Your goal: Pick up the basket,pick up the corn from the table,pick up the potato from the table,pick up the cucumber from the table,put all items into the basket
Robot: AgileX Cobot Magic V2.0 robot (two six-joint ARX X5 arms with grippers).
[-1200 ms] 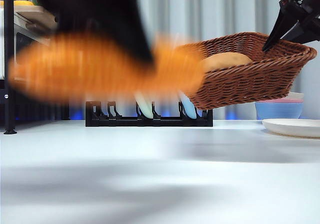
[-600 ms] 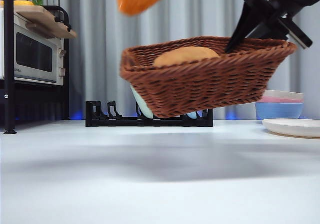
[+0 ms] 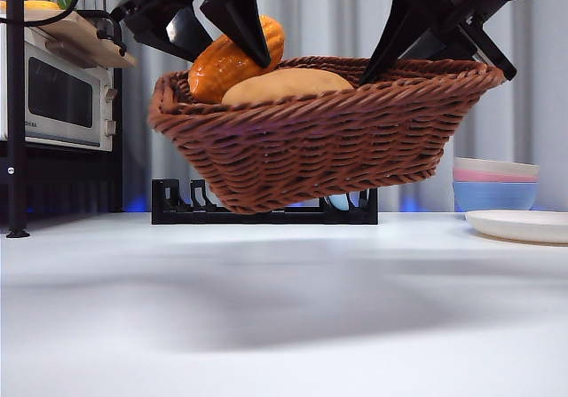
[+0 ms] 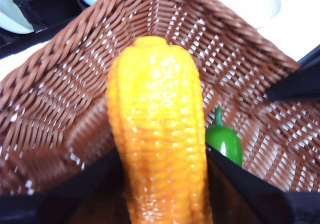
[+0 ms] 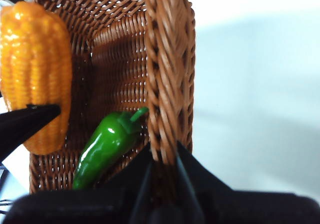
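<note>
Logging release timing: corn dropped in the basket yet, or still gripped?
Still gripped. The left tool is shut on the corn, which hangs over the basket interior, not resting on the weave.

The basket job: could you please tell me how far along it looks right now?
Done: the right pincer holds the basket by its rim, clear of the table, with the potato and the cucumber already inside. In hand: the left pincer grips the corn over the basket. Left: releasing the corn.
</note>
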